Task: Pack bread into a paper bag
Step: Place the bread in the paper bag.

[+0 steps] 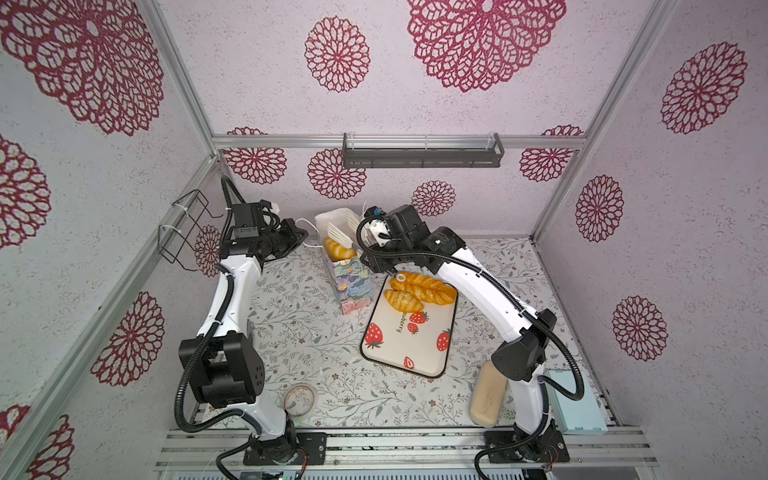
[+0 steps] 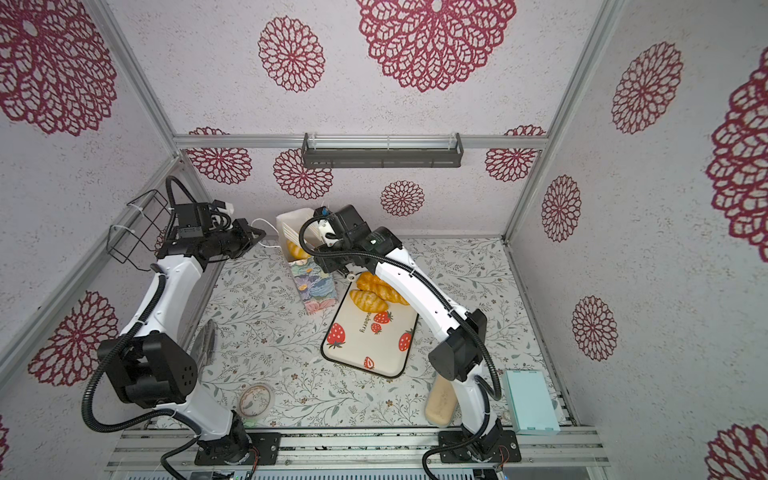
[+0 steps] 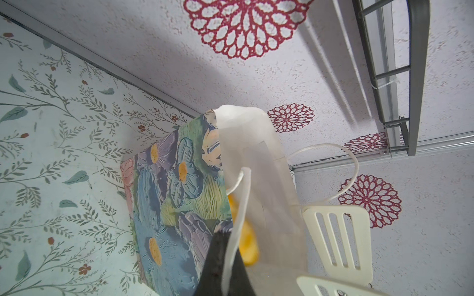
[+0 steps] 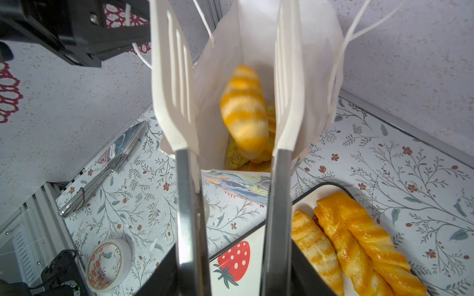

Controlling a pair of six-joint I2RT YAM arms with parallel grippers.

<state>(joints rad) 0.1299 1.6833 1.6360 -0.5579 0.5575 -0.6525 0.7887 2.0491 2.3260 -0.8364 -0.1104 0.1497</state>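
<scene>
Striped roll (image 4: 243, 110) (blurred) in white-lined bag (image 4: 256, 33); right hand (image 4: 234, 276) grips tongs (image 4: 171, 77), left hand (image 3: 225, 264) pinches handle (image 3: 241, 202).

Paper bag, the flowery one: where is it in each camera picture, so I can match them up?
Both top views: the paper bag stands mid-table, beside the far end of the strawberry tray.
Left wrist: close up, its flowered wall and white mouth.
Right wrist: looking down into its mouth, a striped roll inside.
Shared landmark: the white tongs at its mouth.

Floral table (image 1: 299, 332) bears paper bag (image 1: 353, 286), strawberry tray (image 1: 399, 353), tape roll (image 1: 300, 400) and beige block (image 1: 488, 395).
</scene>
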